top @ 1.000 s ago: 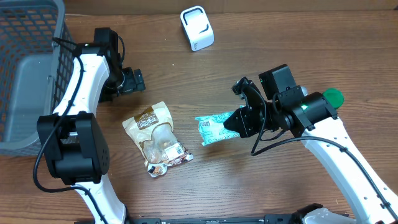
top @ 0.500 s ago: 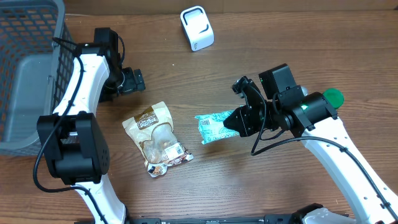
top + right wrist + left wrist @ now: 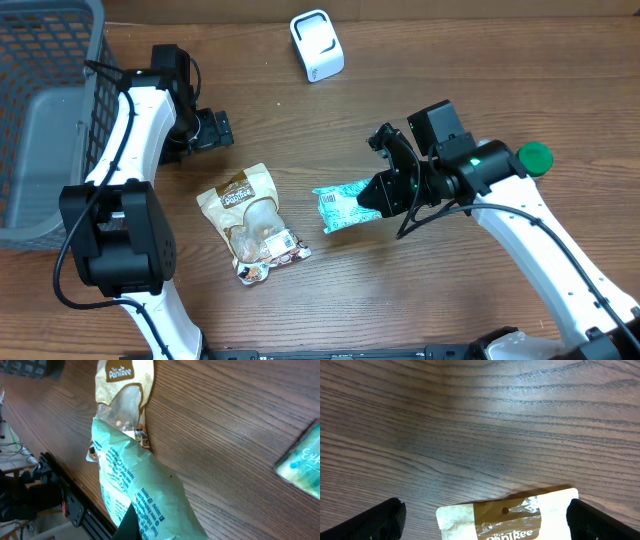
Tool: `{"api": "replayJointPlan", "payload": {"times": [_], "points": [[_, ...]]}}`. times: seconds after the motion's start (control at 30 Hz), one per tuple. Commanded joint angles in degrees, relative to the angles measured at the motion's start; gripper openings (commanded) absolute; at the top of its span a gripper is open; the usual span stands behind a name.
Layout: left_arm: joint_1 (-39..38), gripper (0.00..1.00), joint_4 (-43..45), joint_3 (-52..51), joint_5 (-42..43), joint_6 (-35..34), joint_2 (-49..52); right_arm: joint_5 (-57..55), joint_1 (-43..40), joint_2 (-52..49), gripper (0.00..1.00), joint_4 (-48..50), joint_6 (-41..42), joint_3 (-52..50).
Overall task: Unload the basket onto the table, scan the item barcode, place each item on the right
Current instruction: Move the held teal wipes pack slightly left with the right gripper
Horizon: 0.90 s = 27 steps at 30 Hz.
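Near the middle of the brown wooden table [image 3: 480, 60], the right gripper [image 3: 376, 197] is pinching one end of a crinkled teal-green plastic pouch [image 3: 340, 207]. Its jaws are pressed tight on the pouch, which appears lifted well above the surface. Compared with a second ago, the right wrist is swinging slightly leftward and toward the far edge, while the pouch itself is barely shifting.

The white box-shaped barcode scanner [image 3: 317, 45] is standing near the far edge, well apart from the pouch. The scan is therefore probably not yet done, and the carry toward the scanner seems to be only beginning.

The left gripper [image 3: 218, 130], jaws spread wide and empty, is hovering unmoved toward the left edge. It is just beyond the top of a tan snack pouch with a clear window [image 3: 250, 225], which is lying flat. A grey mesh basket [image 3: 40, 60] is sitting at the far left corner.
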<state>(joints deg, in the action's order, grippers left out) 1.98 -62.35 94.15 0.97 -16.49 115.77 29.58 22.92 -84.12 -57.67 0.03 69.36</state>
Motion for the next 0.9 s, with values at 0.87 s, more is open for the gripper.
{"api": "replayJointPlan", "payload": {"times": [0.87], "points": [[0.2, 0.99, 0.0, 0.8, -0.8, 0.2, -1.2, -4.3, -0.2, -2.2, 0.04, 6.7, 0.1, 0.0]]}}
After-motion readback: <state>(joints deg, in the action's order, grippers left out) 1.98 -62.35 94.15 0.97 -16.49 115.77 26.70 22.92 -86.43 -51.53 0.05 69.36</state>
